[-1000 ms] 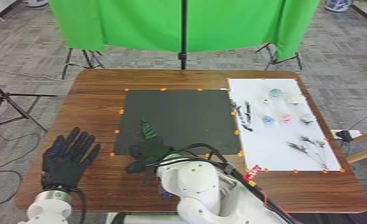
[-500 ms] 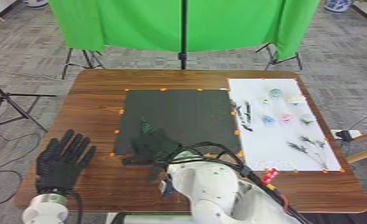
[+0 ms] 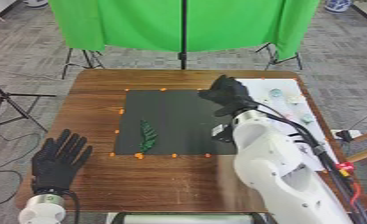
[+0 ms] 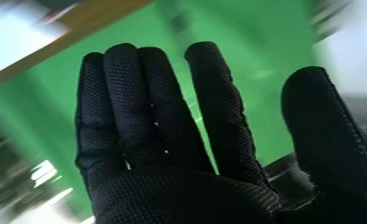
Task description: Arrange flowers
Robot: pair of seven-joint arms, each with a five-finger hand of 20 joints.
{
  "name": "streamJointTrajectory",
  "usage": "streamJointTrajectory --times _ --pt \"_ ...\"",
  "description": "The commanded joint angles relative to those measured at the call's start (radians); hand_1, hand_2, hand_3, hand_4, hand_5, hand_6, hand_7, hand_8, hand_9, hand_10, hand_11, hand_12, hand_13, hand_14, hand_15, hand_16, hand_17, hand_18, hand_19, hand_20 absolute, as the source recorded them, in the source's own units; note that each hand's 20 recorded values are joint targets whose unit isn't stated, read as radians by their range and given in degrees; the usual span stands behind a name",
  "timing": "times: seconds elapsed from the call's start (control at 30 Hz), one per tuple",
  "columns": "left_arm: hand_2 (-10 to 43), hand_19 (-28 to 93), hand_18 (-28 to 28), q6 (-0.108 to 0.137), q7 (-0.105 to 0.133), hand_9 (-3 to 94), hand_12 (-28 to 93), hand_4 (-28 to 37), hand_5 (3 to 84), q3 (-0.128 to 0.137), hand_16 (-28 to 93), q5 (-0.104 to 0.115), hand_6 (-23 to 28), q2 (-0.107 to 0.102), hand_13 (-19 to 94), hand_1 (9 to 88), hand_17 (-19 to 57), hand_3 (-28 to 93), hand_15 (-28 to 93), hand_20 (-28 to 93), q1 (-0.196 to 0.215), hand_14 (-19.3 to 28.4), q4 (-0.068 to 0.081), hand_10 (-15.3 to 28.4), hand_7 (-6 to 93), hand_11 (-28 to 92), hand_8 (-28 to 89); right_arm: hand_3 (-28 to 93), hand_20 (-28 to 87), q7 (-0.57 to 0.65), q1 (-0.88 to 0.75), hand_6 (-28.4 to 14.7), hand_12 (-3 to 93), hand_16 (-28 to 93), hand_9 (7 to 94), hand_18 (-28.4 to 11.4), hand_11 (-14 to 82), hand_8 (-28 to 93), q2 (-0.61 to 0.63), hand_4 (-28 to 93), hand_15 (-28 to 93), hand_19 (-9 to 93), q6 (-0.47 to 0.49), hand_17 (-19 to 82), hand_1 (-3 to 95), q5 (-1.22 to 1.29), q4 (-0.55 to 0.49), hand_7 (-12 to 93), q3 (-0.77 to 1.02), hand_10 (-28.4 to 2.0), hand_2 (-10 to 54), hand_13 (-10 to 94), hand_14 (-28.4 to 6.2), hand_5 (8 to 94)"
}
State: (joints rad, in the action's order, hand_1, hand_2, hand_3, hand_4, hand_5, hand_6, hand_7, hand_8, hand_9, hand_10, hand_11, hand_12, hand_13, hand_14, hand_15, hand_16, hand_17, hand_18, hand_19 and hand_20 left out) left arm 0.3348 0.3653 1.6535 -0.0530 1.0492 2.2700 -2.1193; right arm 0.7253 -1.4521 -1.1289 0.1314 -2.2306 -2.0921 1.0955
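Right hand [image 3: 226, 94], open and empty, has withdrawn toward upper right, leaving the green frond [image 3: 149, 136] on the black mat [image 3: 186, 120], lower left of centre (apparently placed), presumably freed for the next pick.

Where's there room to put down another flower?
On the black mat: beyond the fern leaf toward the green curtain, and between the leaf and the right arm. It's crowded on the white sheet, with its little flowers, and near the mat's far right corner, by the right robot hand.
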Motion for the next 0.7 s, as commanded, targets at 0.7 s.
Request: streamJointTrajectory --times 0.7 --pt "10.6 34 14.1 -0.006 0.064 41.7 11 -28.3 45.2 0.056 -7 0.017 5.0 0.026 33 32.5 0.3 75 37 17 0.047 13.2 -0.024 13.9 22.7 24 -12 49 21 0.277 -0.508 -8.4 21.3 16 56.0 -26.9 16.9 -8 0.19 -28 49 64 0.212 15 49.2 0.032 -0.052 13 0.591 -22.7 -9.5 41 -21.8 59.6"
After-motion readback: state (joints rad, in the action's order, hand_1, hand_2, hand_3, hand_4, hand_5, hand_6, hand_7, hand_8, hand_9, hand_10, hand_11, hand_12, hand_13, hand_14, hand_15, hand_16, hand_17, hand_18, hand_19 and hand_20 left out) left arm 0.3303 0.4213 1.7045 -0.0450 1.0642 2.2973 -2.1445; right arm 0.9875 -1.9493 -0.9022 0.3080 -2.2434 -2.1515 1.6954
